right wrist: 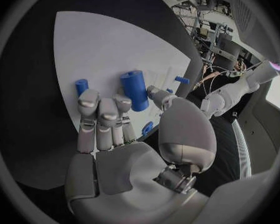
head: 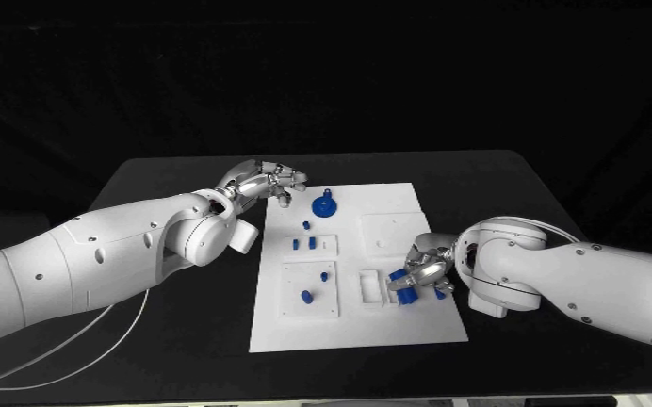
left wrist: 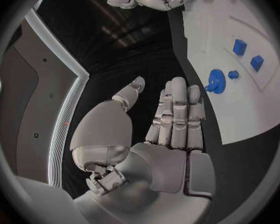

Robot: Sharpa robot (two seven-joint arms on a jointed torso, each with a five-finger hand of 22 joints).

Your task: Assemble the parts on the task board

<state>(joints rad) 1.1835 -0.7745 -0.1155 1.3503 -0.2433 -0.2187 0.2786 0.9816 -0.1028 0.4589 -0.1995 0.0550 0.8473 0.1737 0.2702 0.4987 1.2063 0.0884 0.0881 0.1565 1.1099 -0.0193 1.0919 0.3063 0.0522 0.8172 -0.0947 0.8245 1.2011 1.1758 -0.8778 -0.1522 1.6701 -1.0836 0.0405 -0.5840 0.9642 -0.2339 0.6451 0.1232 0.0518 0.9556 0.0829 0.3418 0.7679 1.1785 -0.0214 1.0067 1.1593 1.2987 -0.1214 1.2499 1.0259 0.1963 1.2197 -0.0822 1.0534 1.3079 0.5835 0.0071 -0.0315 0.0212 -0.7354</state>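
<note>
The white task board (head: 356, 327) lies in the middle of the black table. A blue gear (head: 325, 205) stands near its far left corner; the gear (left wrist: 214, 79) also appears in the left wrist view. My left hand (head: 265, 184) hovers just left of the gear with its fingers (left wrist: 177, 109) stretched out and nothing in them. My right hand (head: 425, 273) is at the board's right edge. It pinches a blue cylinder (right wrist: 135, 89) on its side between thumb and finger, over the board. A small blue peg (right wrist: 82, 86) lies beyond the fingertips.
Several small blue parts sit in the board's left half, among them pegs (head: 310, 227) and a piece (head: 306, 296) in a square recess. An oblong slot (head: 371, 286) lies just left of my right hand. Black table surrounds the board.
</note>
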